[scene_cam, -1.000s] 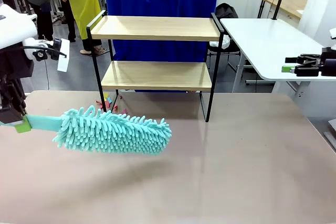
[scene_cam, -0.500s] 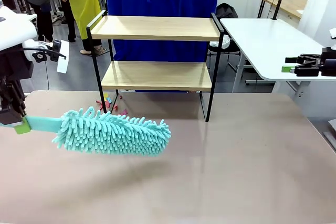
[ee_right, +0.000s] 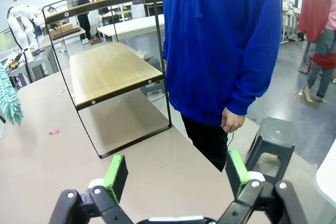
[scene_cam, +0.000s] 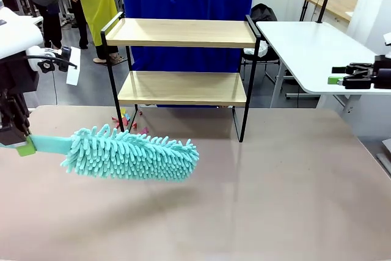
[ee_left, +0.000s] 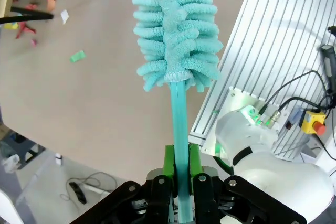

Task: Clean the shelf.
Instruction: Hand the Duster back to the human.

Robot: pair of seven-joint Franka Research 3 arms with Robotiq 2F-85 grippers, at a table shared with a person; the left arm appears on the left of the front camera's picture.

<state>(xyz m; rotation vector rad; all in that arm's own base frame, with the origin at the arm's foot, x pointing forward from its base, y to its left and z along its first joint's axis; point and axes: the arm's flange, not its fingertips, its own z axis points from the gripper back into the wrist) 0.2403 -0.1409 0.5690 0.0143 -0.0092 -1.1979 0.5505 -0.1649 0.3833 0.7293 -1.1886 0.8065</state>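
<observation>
The shelf (scene_cam: 181,88) stands at the table's far edge: two light wood boards in a thin black frame, both boards bare. A fluffy teal duster (scene_cam: 130,153) hovers well above the table, in front of the shelf and to its left. My left gripper (scene_cam: 20,143) is shut on its flat teal handle (ee_left: 177,129), with the head (ee_left: 176,30) pointing away from the wrist. My right gripper (scene_cam: 342,75) hangs open off the table's right side. In its wrist view the green pads (ee_right: 115,174) stand wide apart, facing the shelf (ee_right: 107,72) side-on.
Small coloured paper scraps (scene_cam: 125,119) lie on the table by the shelf's left front leg, with more scraps (ee_left: 77,56) nearby. A person in a blue hoodie (ee_right: 226,40) stands just behind the shelf. A white table (scene_cam: 305,47) is at back right and a grey stool (ee_right: 273,135) beside it.
</observation>
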